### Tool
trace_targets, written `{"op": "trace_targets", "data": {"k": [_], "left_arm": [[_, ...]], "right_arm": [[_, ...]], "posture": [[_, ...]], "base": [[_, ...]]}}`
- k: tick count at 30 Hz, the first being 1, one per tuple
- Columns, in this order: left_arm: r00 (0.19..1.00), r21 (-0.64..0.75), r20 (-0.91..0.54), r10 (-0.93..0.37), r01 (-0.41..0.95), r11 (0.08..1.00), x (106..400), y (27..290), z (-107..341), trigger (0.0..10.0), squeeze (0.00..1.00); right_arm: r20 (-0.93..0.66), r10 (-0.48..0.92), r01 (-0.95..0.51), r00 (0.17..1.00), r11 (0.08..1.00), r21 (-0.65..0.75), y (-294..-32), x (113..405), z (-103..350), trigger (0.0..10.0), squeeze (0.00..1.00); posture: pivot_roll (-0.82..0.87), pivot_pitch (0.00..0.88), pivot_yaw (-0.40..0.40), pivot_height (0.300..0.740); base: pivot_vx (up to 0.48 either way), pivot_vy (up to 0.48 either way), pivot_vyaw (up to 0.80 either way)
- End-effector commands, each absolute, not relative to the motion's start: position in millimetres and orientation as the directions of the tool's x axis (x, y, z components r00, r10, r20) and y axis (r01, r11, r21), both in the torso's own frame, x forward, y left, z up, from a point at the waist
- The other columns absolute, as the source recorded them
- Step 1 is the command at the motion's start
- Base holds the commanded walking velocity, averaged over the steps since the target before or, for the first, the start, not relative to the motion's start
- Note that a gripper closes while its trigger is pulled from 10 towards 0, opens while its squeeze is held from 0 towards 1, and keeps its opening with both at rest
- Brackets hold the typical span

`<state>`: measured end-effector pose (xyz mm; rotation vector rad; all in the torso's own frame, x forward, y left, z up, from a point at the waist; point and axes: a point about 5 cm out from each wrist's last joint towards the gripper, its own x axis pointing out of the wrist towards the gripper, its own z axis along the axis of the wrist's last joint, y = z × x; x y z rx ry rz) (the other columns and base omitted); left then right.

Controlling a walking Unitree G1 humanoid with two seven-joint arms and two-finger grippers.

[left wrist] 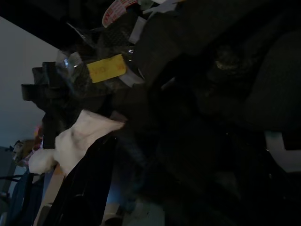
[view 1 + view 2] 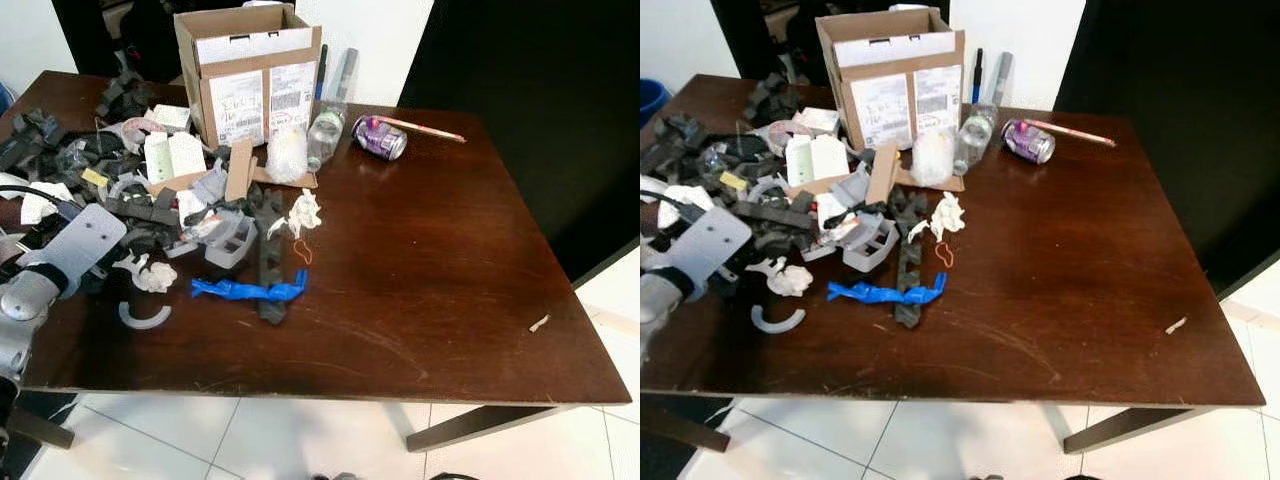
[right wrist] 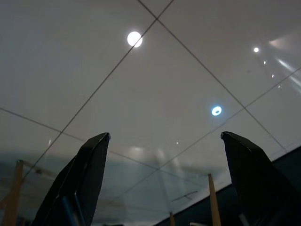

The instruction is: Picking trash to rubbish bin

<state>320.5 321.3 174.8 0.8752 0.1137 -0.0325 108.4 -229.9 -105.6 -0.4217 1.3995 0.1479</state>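
A heap of trash covers the left half of the dark wooden table point(image 2: 440, 270): grey and black foam pieces point(image 2: 232, 243), crumpled white paper point(image 2: 305, 212), a blue wrapper point(image 2: 250, 290), a white tissue point(image 2: 150, 272). My left arm's silver wrist plate point(image 2: 85, 240) lies over the heap's near left side, and the left gripper point(image 2: 100, 210) reaches into the dark pieces. In the left wrist view one black finger point(image 1: 82, 183) lies next to a crumpled white paper point(image 1: 70, 141); the rest is dark. My right gripper point(image 3: 164, 179) hangs open over the tiled floor.
An open cardboard box point(image 2: 250, 75) stands at the table's back, with a clear plastic bottle point(image 2: 325, 130), a purple can point(image 2: 380, 138) and a pencil point(image 2: 420, 127) to its right. A small scrap point(image 2: 540, 322) lies near the right edge. A blue bin point(image 2: 650, 98) stands past the far left corner.
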Motion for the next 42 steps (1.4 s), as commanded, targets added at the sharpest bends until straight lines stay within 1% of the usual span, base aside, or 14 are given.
{"op": "trace_targets", "data": {"k": [1, 9, 10, 16, 25, 30, 31, 32, 34, 35, 38, 39, 40, 42], "left_arm": [[0.989, 0.778, -0.148, 0.016, 0.107, 0.619, 319, 322, 168, 10.0, 0.00], [0.987, 0.784, -0.159, 0.036, 0.103, 0.613, 319, 325, 163, 10.0, 0.00], [0.988, 0.783, -0.148, 0.051, 0.085, 0.616, 319, 327, 162, 0.0, 0.00], [0.992, 0.771, -0.117, 0.041, 0.064, 0.633, 322, 325, 166, 0.0, 0.00], [1.000, 0.697, -0.019, 0.009, 0.007, 0.717, 328, 317, 183, 0.0, 0.00], [0.986, 0.566, 0.135, -0.097, 0.004, 0.825, 334, 298, 209, 0.3, 0.00], [0.986, 0.566, 0.135, -0.097, 0.004, 0.825, 334, 298, 209, 0.3, 0.00], [0.969, 0.509, 0.190, -0.156, 0.039, 0.860, 335, 287, 220, 1.2, 0.00], [0.956, 0.479, 0.209, -0.204, 0.082, 0.874, 335, 279, 225, 1.5, 0.00], [0.949, 0.470, 0.215, -0.230, 0.106, 0.877, 335, 275, 228, 2.1, 0.00], [0.933, 0.456, 0.232, -0.275, 0.145, 0.878, 334, 267, 233, 2.0, 0.00], [0.927, 0.450, 0.240, -0.288, 0.156, 0.879, 334, 264, 236, 2.5, 0.00], [0.927, 0.450, 0.240, -0.288, 0.156, 0.879, 334, 264, 236, 2.5, 0.00], [0.915, 0.434, 0.259, -0.310, 0.176, 0.884, 333, 260, 241, 3.5, 0.00]], "right_arm": [[-0.976, -0.163, -0.334, 0.148, 0.920, -0.204, -237, 99, -106, 10.0, 0.00], [-0.973, -0.177, -0.332, 0.147, 0.918, -0.217, -242, 98, -105, 10.0, 0.00], [-0.972, -0.180, -0.332, 0.149, 0.917, -0.220, -243, 98, -105, 10.0, 0.00], [-0.971, -0.180, -0.334, 0.157, 0.915, -0.224, -243, 101, -104, 10.0, 0.00], [-0.970, -0.175, -0.338, 0.167, 0.914, -0.223, -241, 107, -103, 10.0, 0.00], [-0.970, -0.171, -0.341, 0.172, 0.914, -0.221, -238, 110, -103, 10.0, 0.00], [-0.970, -0.171, -0.341, 0.172, 0.914, -0.221, -238, 110, -103, 10.0, 0.00], [-0.970, -0.169, -0.344, 0.174, 0.913, -0.221, -237, 111, -103, 10.0, 0.00], [-0.970, -0.168, -0.345, 0.175, 0.912, -0.221, -236, 112, -103, 10.0, 0.00], [-0.970, -0.168, -0.346, 0.176, 0.912, -0.221, -236, 112, -103, 10.0, 0.00], [-0.969, -0.168, -0.347, 0.179, 0.911, -0.222, -236, 113, -103, 10.0, 0.00], [-0.969, -0.169, -0.347, 0.180, 0.911, -0.223, -236, 113, -103, 10.0, 0.00], [-0.969, -0.169, -0.347, 0.180, 0.911, -0.223, -236, 113, -103, 10.0, 0.00], [-0.968, -0.170, -0.349, 0.183, 0.910, -0.226, -235, 115, -103, 10.0, 0.00]], "posture": [[0.19, 0.191, -0.103, 0.740], [0.18, 0.188, -0.109, 0.740], [0.18, 0.187, -0.108, 0.740], [0.18, 0.184, -0.111, 0.740], [0.18, 0.180, -0.110, 0.740], [0.19, 0.173, -0.107, 0.740], [0.19, 0.173, -0.107, 0.740], [0.19, 0.170, -0.107, 0.740], [0.19, 0.166, -0.107, 0.740], [0.19, 0.166, -0.107, 0.740], [0.19, 0.158, -0.107, 0.740], [0.19, 0.158, -0.107, 0.740], [0.19, 0.158, -0.107, 0.740], [0.19, 0.152, -0.108, 0.740]], "base": [[0.000, 0.000, 0.00], [0.000, 0.000, 0.00], [0.000, 0.000, 0.00], [0.000, 0.000, 0.00], [0.000, 0.000, 0.00], [0.000, 0.000, 0.00], [0.000, 0.000, 0.00], [0.000, 0.000, 0.00], [0.000, 0.000, 0.00], [0.000, 0.000, 0.00], [0.000, 0.000, 0.00], [0.000, 0.000, 0.00], [0.000, 0.000, 0.00], [0.000, 0.000, 0.00]]}}
